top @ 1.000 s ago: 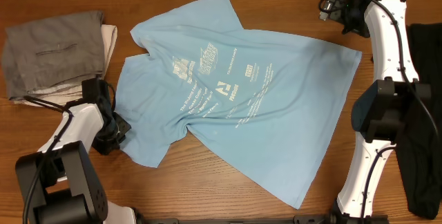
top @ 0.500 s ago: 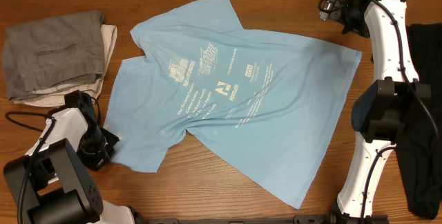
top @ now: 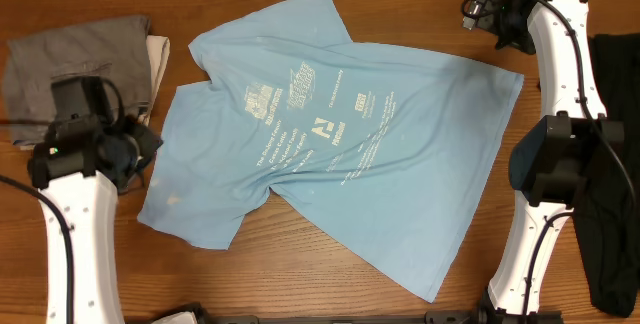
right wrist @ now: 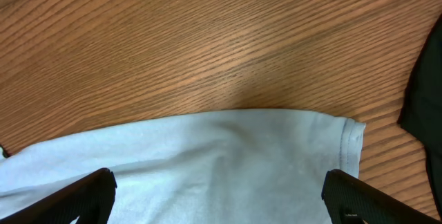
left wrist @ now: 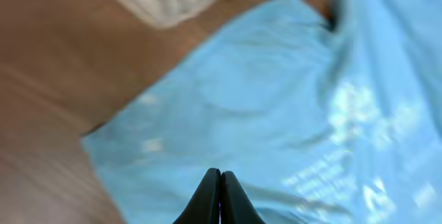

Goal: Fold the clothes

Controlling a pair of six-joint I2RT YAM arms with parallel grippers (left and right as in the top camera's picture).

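Seeing no fold yet, found the T-shirt point(top: 330, 154) spread out messy, left gripper point(left wrist: 220, 179) pinched shut and empty beside its edge, right gripper point(right wrist: 217, 179) wide open near its corner.

Looked like a robot lab: left arm point(top: 75, 214) and right arm point(top: 560, 54) stood at a wooden table point(top: 300, 274), grey garment pile point(top: 70, 74) alongside.

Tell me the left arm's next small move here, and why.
Probably open the left gripper and lower it onto the near sleeve edge of the light blue cotton T-shirt: its jaws are shut and look empty above the cloth, and the shirt lies unfolded, print up and wrinkled.
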